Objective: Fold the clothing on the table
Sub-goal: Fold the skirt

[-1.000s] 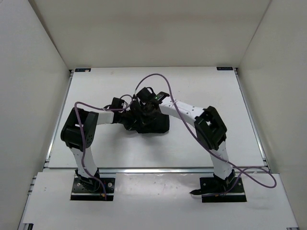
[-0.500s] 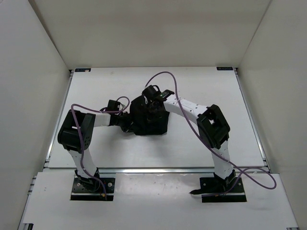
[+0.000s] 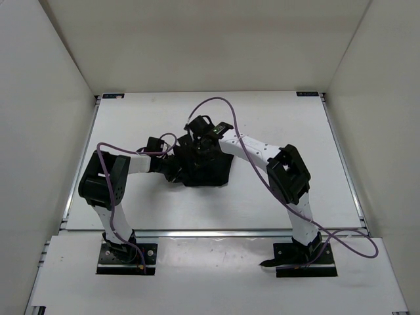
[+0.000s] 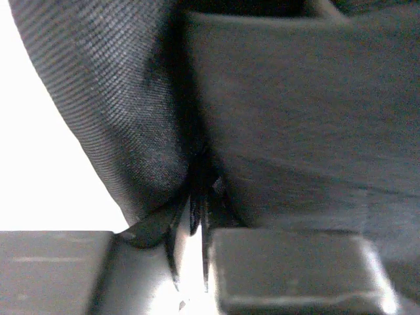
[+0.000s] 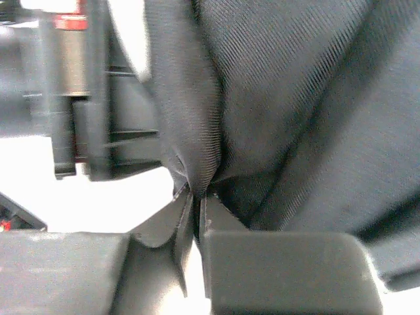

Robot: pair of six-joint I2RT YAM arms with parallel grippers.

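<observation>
The clothing (image 3: 209, 169) is a bunched black heap in the middle of the table (image 3: 275, 111). My left gripper (image 3: 182, 169) reaches into its left edge. In the left wrist view the clothing (image 4: 131, 98) fills the frame, and the left gripper (image 4: 197, 220) has its jaws a thin slit apart with cloth folds caught between the tips. My right gripper (image 3: 200, 149) comes down on the heap's far top. In the right wrist view the right gripper (image 5: 197, 197) is shut on a pinched fold of the clothing (image 5: 275, 85).
White panels wall the table on the left, back and right. A metal rail (image 3: 216, 231) runs along the front edge. Purple cables (image 3: 223, 104) loop above both arms. Part of the left arm (image 5: 79, 98) shows close by in the right wrist view.
The right gripper swung right over the heap, then came back left. The left arm's elbow drew to the left. The clothing has bunched up tighter and shifted slightly toward the bases.
</observation>
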